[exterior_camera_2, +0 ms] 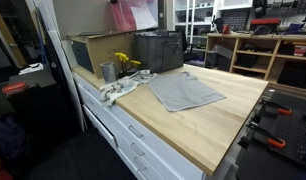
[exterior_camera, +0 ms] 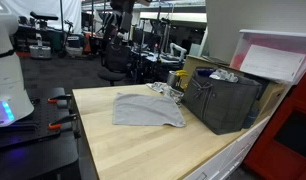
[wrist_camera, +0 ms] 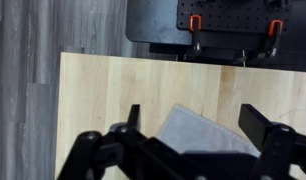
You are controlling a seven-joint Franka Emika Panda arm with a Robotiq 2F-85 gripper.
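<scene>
You are hovering the hand (wrist_camera: 193, 113) high over the surface (wrist_camera: 108, 85), with its two fingers standing wide apart and gripping nothing. One grey cloth (wrist_camera: 200, 135) is lying directly beneath the hand, a corner of it showing between the fingers in the wrist view. In both exterior views it is lying spread flat with bare wood around it. That is likely why the hand is sitting square above it, since a flat sheet out in the open is reachable straight from overhead.

Beyond the fingertips, two red-handled clamps (wrist_camera: 196, 22) are sitting on a black table past the far edge of the surface. They are apparently pinning one black plate (wrist_camera: 228, 30) in place there.

On the opposite side of the grey cloth, behind the hand and outside the wrist view, the clutter is sitting pushed to the back, apparently to keep it off the cloth. In an exterior view this is one dark grey bag (exterior_camera_2: 158, 50), one metal can (exterior_camera_2: 107, 72), some yellow flowers (exterior_camera_2: 124, 62) beside the can, and one crumpled rag (exterior_camera_2: 119, 90). The crumpled rag is lying just beside the grey cloth, and you cannot tell whether the two are touching. The dark grey bag is standing upright.
</scene>
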